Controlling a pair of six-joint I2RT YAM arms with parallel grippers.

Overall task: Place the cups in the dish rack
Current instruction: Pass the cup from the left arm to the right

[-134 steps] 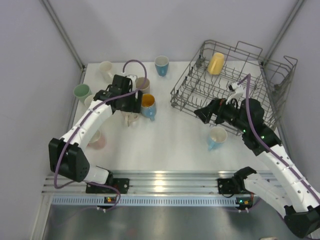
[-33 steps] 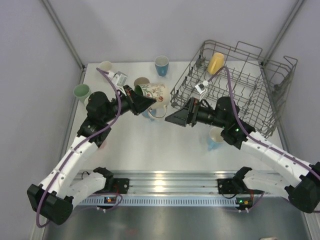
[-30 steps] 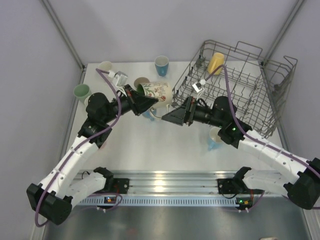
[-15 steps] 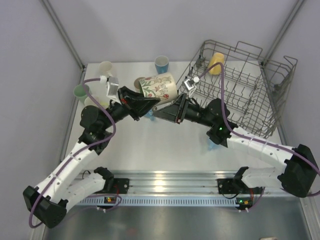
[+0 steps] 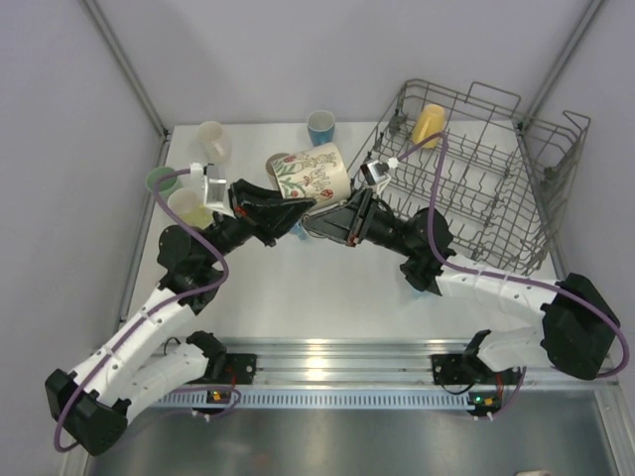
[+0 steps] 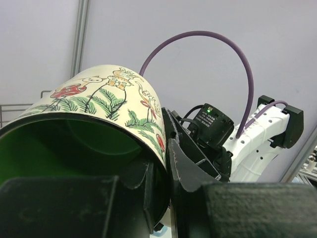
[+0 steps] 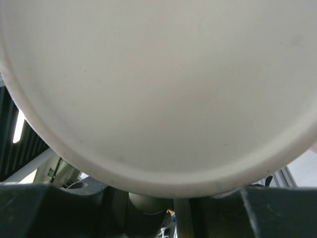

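Floral cup (image 5: 313,174) is rim-gripped by the left tool (image 5: 298,205).

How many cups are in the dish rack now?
1. A yellow cup lies in the far left part of the dish rack. The right arm covers its near left corner, so one may be hidden.

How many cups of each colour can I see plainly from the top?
Flowery cup: 1
Blue cup: 1
Yellow cup: 1
Cream cup: 1
Green cup: 1
Lime cup: 1
Total: 6 in plain view; more may be hidden.
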